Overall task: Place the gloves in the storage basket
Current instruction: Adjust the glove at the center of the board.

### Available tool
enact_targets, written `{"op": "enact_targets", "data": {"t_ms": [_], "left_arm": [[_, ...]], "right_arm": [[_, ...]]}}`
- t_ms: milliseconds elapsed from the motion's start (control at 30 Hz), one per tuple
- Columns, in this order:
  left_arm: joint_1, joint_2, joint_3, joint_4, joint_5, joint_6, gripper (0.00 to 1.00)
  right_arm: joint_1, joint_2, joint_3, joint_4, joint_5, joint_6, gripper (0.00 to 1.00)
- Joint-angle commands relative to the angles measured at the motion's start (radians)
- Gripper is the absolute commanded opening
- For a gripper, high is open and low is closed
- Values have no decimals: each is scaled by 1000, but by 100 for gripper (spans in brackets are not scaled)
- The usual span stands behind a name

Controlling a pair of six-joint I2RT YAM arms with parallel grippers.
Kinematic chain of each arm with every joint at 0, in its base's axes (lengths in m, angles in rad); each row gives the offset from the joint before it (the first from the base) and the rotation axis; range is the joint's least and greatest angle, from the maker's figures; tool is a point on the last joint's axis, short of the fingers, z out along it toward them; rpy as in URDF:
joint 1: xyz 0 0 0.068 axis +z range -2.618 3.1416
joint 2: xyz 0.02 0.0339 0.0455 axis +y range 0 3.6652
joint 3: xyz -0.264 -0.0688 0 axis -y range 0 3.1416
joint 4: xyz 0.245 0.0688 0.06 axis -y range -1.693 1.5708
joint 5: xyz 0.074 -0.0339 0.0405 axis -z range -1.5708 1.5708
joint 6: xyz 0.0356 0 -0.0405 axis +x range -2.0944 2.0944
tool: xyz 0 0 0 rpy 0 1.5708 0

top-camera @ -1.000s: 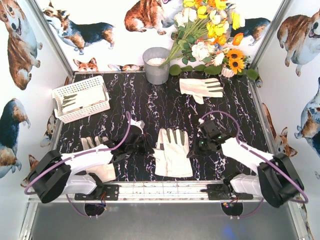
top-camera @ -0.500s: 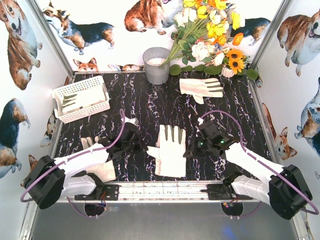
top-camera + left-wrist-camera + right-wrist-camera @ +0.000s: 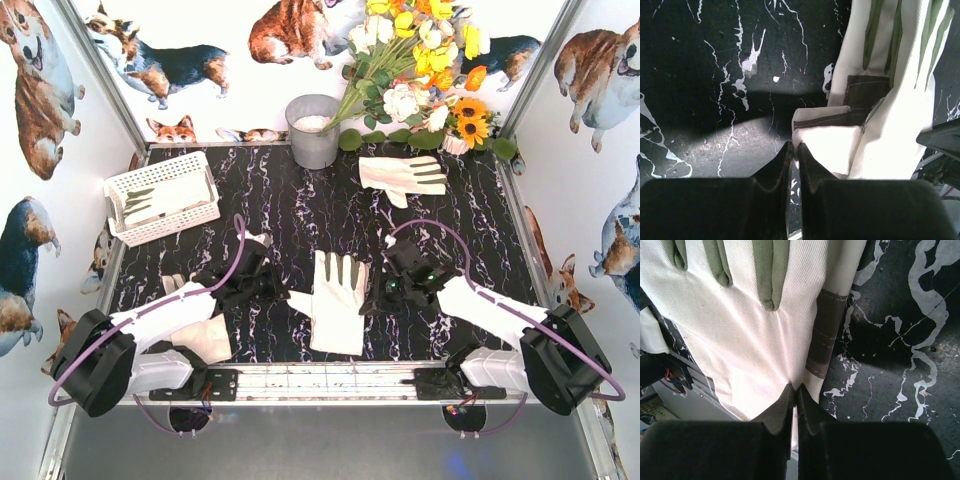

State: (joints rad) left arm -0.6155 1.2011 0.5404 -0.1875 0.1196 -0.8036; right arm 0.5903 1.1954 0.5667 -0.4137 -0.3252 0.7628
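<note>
A cream-white glove (image 3: 338, 300) with grey finger patches lies mid-table between both arms. My left gripper (image 3: 284, 293) is shut on its thumb edge, and the left wrist view shows the fingertips (image 3: 795, 146) pinching the cream fabric (image 3: 890, 125). My right gripper (image 3: 369, 299) is shut on its right edge, pinching a fold (image 3: 796, 388) of the glove (image 3: 740, 330). The white lattice storage basket (image 3: 175, 225) stands at the far left with a glove (image 3: 150, 203) inside. Another glove (image 3: 403, 176) lies at the back right. Another glove (image 3: 205, 337) lies partly hidden under my left arm.
A grey round metal bucket (image 3: 313, 130) stands at the back centre. A bunch of artificial flowers (image 3: 420, 70) leans over the back right corner. Printed walls close the table on three sides. A metal rail (image 3: 320, 378) runs along the near edge.
Both grippers have moved left, still shut on the middle glove's sides. The glove has shifted slightly left and away from the near edge.
</note>
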Motion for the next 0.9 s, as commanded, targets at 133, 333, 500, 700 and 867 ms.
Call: {"op": "enact_targets", "data": {"t_ms": [133, 333, 500, 700, 867], "left_arm": [[33, 49, 31, 8, -24, 49, 0], [33, 83, 32, 40, 1, 46, 0], [33, 97, 25, 55, 12, 41, 0], [33, 103, 20, 64, 12, 41, 0], [33, 127, 23, 63, 18, 51, 0]], "right_arm": [[5, 35, 35, -10, 24, -8, 0], [5, 55, 44, -26, 42, -6, 0], [5, 33, 42, -30, 65, -2, 0], [5, 16, 36, -27, 77, 0, 0], [5, 61, 43, -18, 73, -3, 0]]}}
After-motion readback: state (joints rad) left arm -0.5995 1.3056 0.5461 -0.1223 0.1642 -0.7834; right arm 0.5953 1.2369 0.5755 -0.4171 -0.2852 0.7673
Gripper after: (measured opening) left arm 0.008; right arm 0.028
